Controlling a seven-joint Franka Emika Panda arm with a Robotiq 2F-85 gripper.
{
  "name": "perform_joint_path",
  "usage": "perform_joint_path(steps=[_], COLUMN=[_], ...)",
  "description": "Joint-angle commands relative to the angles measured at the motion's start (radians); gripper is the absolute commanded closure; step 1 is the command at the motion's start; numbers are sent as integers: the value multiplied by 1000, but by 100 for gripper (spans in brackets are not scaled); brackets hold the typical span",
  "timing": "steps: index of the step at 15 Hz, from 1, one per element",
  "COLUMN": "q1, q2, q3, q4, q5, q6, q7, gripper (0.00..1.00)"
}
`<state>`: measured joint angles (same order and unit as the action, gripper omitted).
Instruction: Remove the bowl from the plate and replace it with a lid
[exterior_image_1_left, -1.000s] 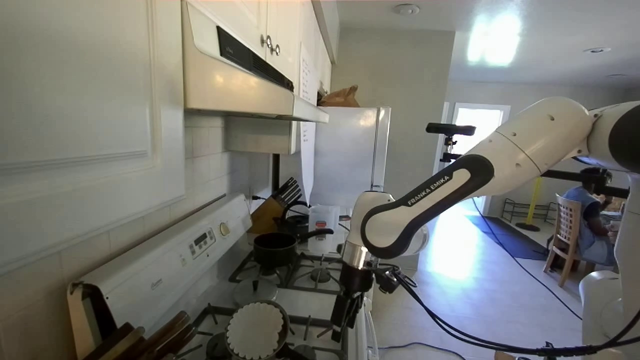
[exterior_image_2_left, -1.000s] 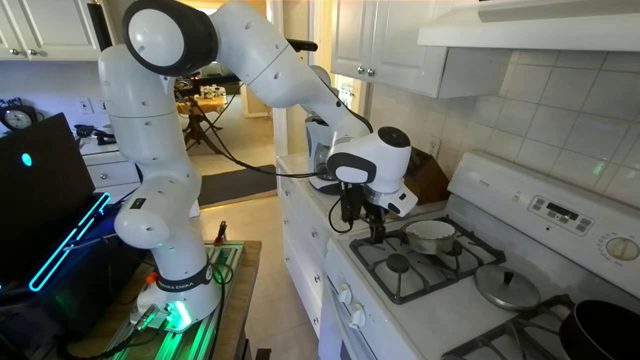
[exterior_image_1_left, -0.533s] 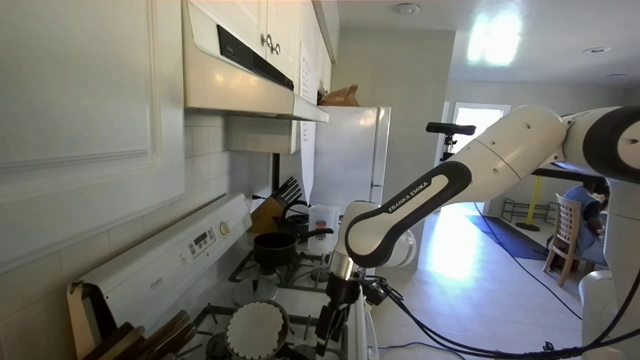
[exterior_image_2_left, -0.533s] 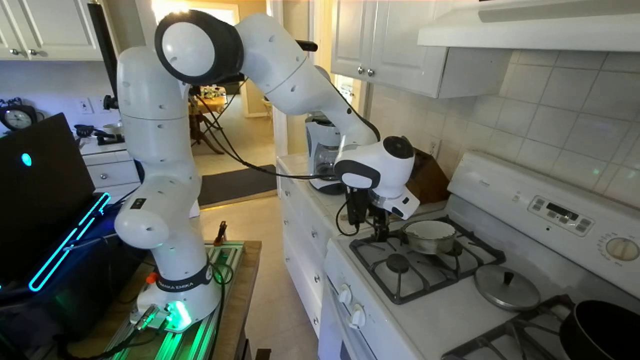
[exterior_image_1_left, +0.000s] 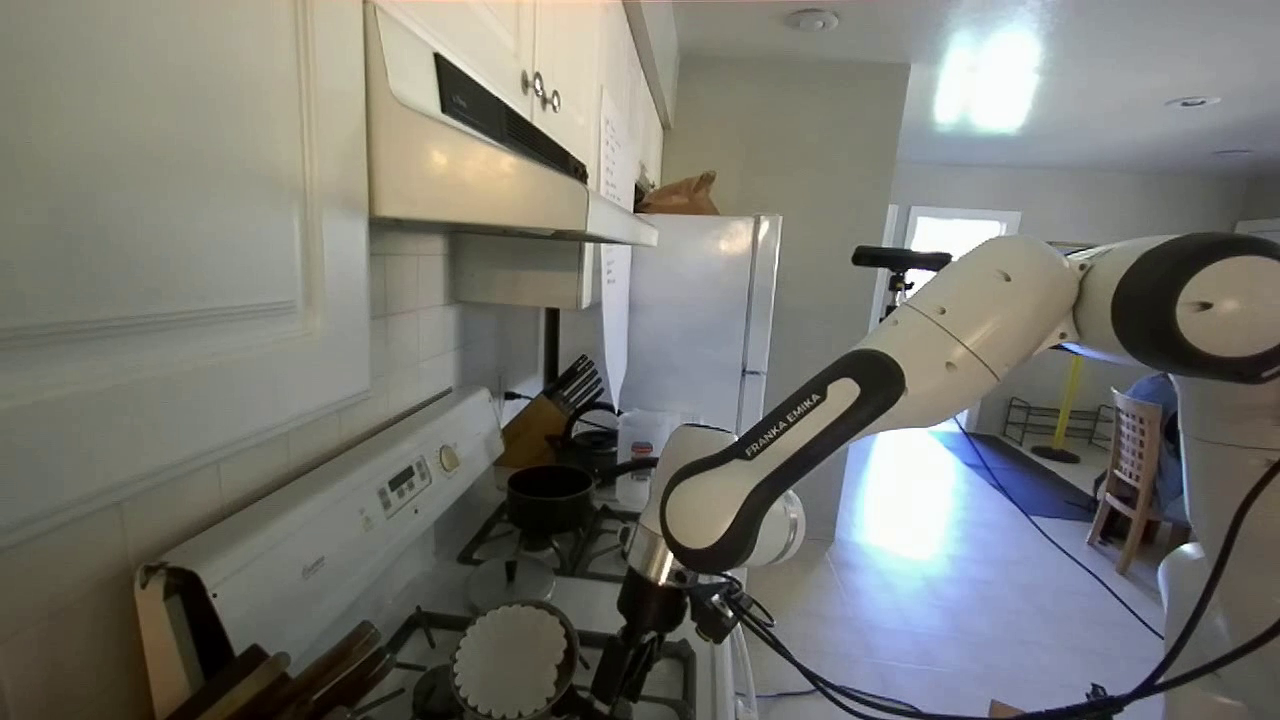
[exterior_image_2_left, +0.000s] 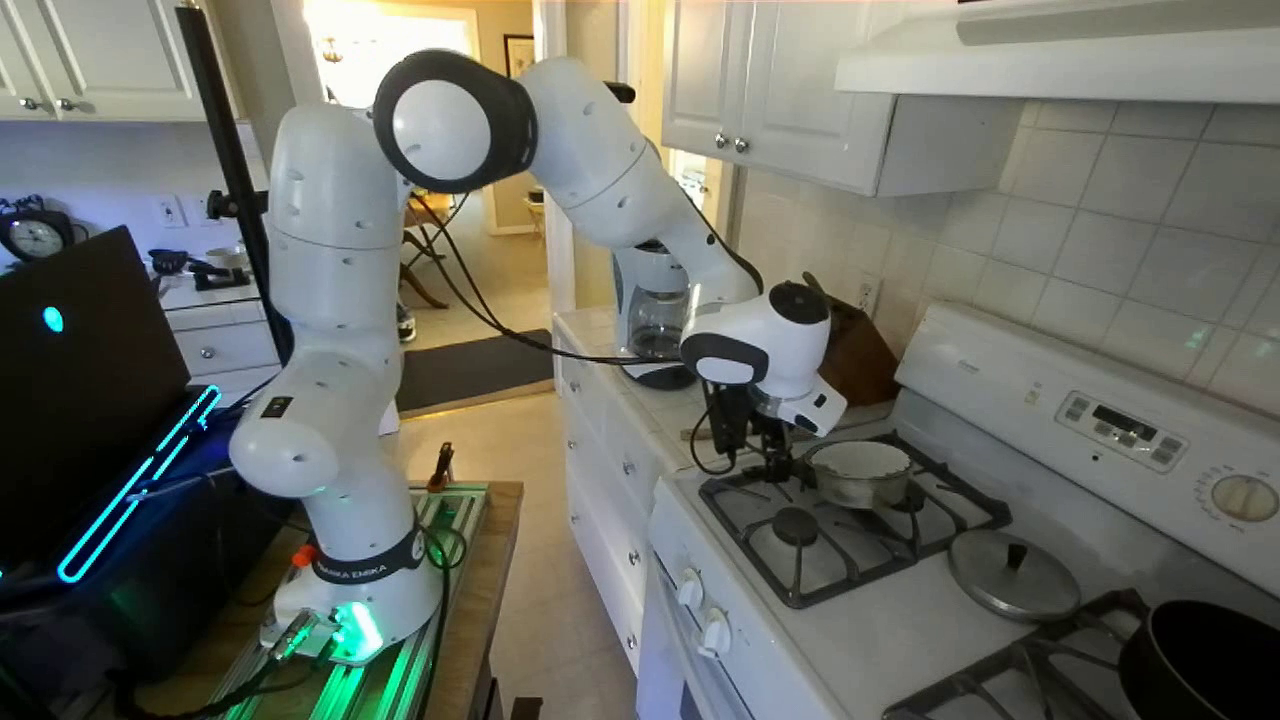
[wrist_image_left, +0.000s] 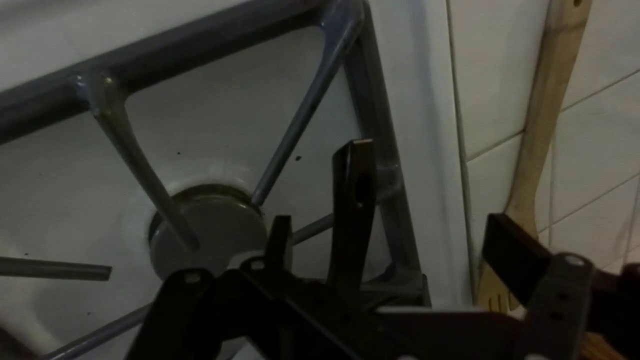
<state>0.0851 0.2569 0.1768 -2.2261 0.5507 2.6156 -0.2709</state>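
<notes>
A round white bowl with a scalloped rim shows in both exterior views (exterior_image_1_left: 510, 660) (exterior_image_2_left: 862, 465). It sits in or forms the top of a small pale pot with a black handle (wrist_image_left: 352, 210). No separate plate can be made out. The grey lid (exterior_image_1_left: 511, 582) lies knob up on the stovetop between the burner grates; it also shows in an exterior view (exterior_image_2_left: 1013, 578). My gripper (wrist_image_left: 395, 242) is open and points down beside the pot. The handle stands between its fingers, nearer the left one; contact cannot be told. The bowl is out of the wrist view.
A dark pan (exterior_image_1_left: 550, 498) stands on the other grate, also in an exterior view (exterior_image_2_left: 1200, 650). The black burner grate (exterior_image_2_left: 795, 600) lies below my gripper. A wooden slotted spatula (wrist_image_left: 537, 125) lies on the tiled counter. A range hood (exterior_image_1_left: 500, 170) overhangs the stove.
My gripper has moved across the grate towards the pot and slightly down, ending at its handle side. The bowl, lid and dark pan have not moved.
</notes>
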Motion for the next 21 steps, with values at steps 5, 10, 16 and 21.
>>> perform_joint_path(steps=[5, 10, 16, 21], q1=[-16, -30, -27, -32], q2=[65, 81, 101, 85], q3=[36, 24, 35, 35], q4=[51, 54, 48, 46], q5=[-39, -75, -118, -126], q6=[57, 78, 76, 81], q7=[24, 37, 51, 63], gripper=[7, 9, 60, 94])
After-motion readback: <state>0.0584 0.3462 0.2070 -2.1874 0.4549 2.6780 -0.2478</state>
